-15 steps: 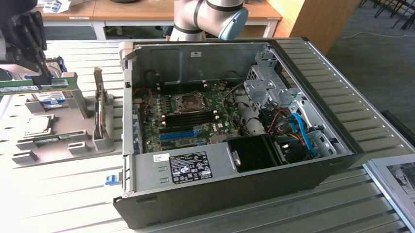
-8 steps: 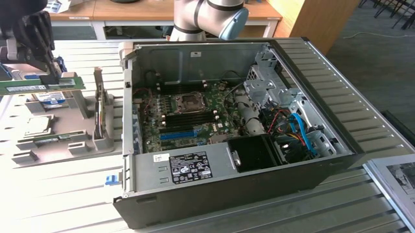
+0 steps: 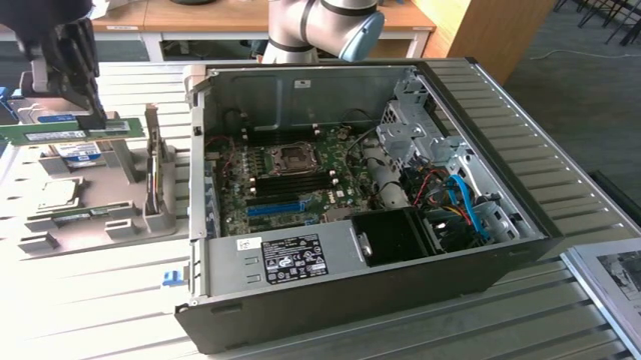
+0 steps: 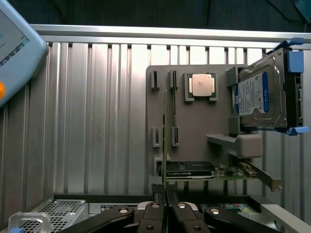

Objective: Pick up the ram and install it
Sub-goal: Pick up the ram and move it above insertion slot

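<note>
Gripper [image 4: 166, 206] had its fingers closed tight on the ram [image 4: 165, 145]. In the wrist view the stick was seen edge-on, a thin line running out from between the fingertips. In the exterior view the gripper [image 3: 92, 118] sat at the far left and the ram [image 3: 65, 133] was a long green strip held level.

The ram hung over the grey holder tray [image 3: 150, 221]. The tray also carried the square silver processor chip [image 4: 202, 85], the hard drive [image 4: 260, 97] with its blue-white label, and an expansion card [image 4: 194, 170] standing on edge.

The open computer case [image 3: 481, 247] lay on the slatted table [image 3: 90, 300], to the exterior view's right of the tray, with its motherboard [image 3: 290, 176] exposed. The ram was well apart from the motherboard.
</note>
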Controlling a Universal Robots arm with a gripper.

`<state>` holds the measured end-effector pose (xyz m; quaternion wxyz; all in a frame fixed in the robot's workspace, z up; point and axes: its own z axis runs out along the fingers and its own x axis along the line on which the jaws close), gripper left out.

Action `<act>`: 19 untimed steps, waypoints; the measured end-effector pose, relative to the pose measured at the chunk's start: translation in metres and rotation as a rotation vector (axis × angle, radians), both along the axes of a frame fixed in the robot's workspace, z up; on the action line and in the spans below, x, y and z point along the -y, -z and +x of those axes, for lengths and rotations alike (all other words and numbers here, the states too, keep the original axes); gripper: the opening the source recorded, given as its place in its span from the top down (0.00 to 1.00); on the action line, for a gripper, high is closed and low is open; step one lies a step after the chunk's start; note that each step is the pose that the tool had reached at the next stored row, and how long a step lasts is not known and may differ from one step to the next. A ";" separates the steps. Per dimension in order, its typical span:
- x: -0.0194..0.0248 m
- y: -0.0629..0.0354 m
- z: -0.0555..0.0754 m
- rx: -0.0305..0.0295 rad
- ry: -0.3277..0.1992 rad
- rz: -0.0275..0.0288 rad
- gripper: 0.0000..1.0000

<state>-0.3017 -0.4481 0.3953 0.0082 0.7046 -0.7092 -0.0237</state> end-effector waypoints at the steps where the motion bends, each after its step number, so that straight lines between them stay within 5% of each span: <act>1: 0.0000 0.0000 0.002 0.0000 0.000 0.0000 0.88; 19: 0.0000 0.0000 0.039 -0.0001 0.000 -0.0001 0.88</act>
